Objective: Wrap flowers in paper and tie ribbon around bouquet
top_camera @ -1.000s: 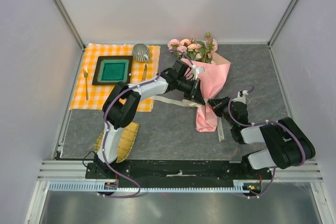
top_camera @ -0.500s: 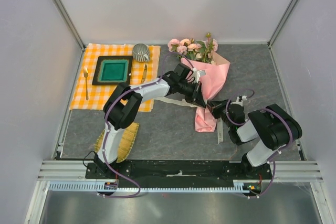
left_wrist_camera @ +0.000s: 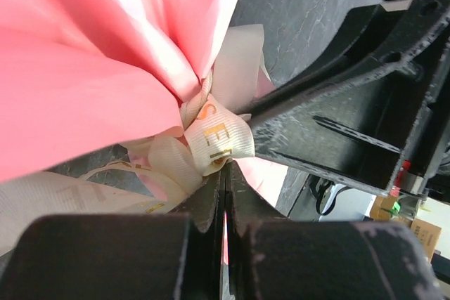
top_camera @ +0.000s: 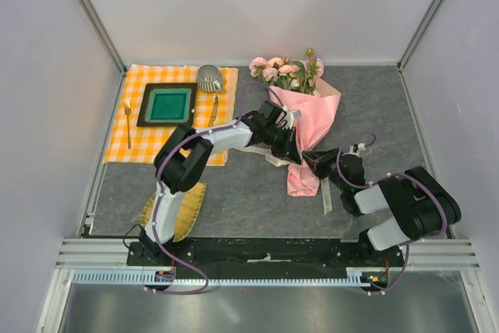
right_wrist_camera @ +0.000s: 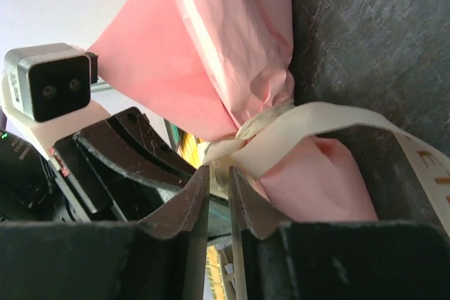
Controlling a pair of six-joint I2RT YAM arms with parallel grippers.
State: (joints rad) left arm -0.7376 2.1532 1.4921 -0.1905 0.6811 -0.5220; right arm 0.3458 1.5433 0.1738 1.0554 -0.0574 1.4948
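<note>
Qty: 1 bouquet (top_camera: 313, 118), 1 ribbon (top_camera: 327, 195), 1 orange-chk cloth (top_camera: 136, 144), 1 grn tray (top_camera: 145, 108), 1 metal cup (top_camera: 209, 78), 2 gold utensils (top_camera: 128, 122) (top_camera: 213, 107), 1 bamboo mat (top_camera: 187, 210), 2 robot arms (top_camera: 183, 163) (top_camera: 413, 208).

The top camera looks steeply down from above and behind the arm bases, far enough off to take in the whole worktop (top_camera: 257, 193) around the bouquet (top_camera: 312, 118). The left wrist camera sits very close to the bouquet's waist and looks along its own tool (left_wrist_camera: 225, 171) at the ribbon (left_wrist_camera: 221, 135) knot (paper (left_wrist_camera: 84, 68) fills much of that view). The right wrist camera faces the same knot from the bouquet's opposite side, equally near, past its tool (right_wrist_camera: 219, 171). Each wrist view catches the other tool beyond the knot.
</note>
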